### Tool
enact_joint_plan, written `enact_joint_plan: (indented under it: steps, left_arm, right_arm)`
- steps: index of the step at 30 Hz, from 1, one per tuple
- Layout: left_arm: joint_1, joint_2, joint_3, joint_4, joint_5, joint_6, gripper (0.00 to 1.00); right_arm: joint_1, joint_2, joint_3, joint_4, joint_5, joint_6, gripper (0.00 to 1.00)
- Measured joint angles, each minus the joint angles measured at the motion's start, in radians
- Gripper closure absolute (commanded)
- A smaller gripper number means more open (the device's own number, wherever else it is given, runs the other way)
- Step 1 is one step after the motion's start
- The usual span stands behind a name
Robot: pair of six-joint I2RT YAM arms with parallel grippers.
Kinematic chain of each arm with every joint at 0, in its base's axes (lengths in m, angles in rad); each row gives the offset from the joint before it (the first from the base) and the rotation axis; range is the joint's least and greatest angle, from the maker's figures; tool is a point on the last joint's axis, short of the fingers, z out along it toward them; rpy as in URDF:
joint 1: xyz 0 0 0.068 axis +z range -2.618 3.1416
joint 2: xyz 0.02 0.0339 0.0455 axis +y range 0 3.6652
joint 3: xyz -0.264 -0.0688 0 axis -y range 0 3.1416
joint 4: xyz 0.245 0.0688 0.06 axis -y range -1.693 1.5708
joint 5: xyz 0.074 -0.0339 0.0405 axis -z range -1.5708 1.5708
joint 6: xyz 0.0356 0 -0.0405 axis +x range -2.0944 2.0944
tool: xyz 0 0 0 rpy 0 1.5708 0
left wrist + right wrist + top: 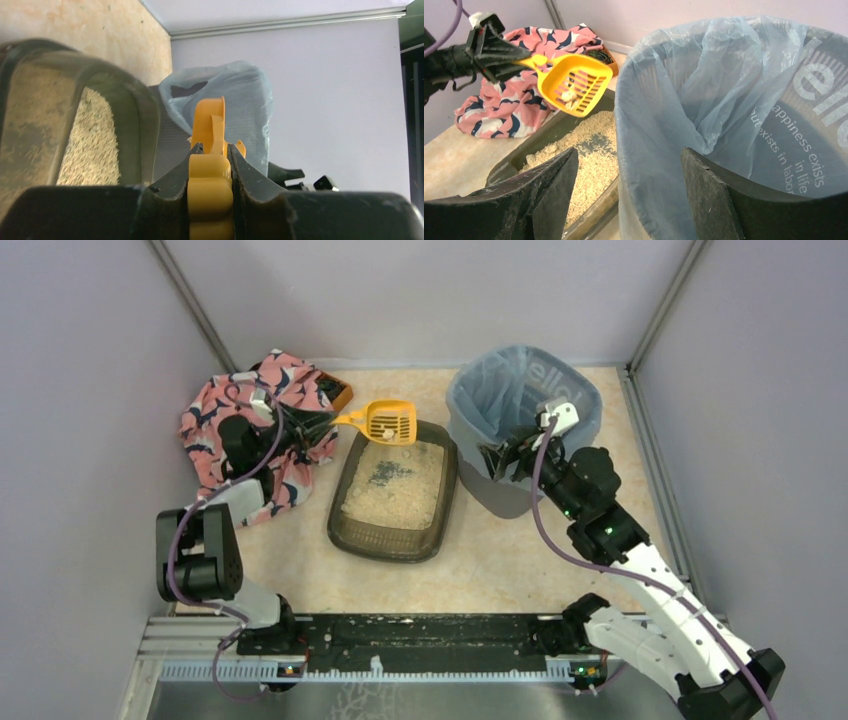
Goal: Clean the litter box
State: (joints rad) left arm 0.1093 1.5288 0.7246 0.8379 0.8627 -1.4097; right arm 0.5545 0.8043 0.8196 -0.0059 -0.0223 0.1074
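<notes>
The litter box (pixel 385 548) is a low dark tray in the middle of the table, holding pale litter with one bare dark patch; its wall (pixel 135 125) shows in the left wrist view and its litter (pixel 589 145) in the right wrist view. My left gripper (pixel 322 423) (pixel 212 146) is shut on the handle of a yellow slotted scoop (pixel 390 422) (pixel 210 125) (pixel 574 82). The scoop hangs over the box's far end with a few pale clumps in it. My right gripper (pixel 505 455) (pixel 629 155) is open and straddles the near rim of the bin, one finger outside, one inside.
A tall grey bin (pixel 470 390) (pixel 664 100) lined with a blue bag stands right of the litter box, almost touching it. A pink patterned cloth (pixel 215 410) (pixel 514 107) lies at the back left beside a small brown box (pixel 340 395). Walls close in on three sides.
</notes>
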Motion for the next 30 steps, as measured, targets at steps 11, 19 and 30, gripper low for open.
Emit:
enact_joint_plan:
  steps: [11, 19, 30]
  left_arm:
    - [-0.032, 0.054, 0.274, -0.093, -0.045, -0.008, 1.0]
    - [-0.097, 0.125, 0.436, -0.147, -0.073, -0.012, 1.0]
    - [-0.207, 0.152, 0.607, -0.201, -0.16, -0.035, 1.0]
  right_arm:
    - [0.0, -0.045, -0.027, 0.029, -0.002, -0.009, 0.22]
    - [0.0, -0.068, -0.016, 0.029, 0.005, -0.011, 0.21]
    - [0.0, -0.159, 0.019, 0.023, 0.047, -0.021, 0.21]
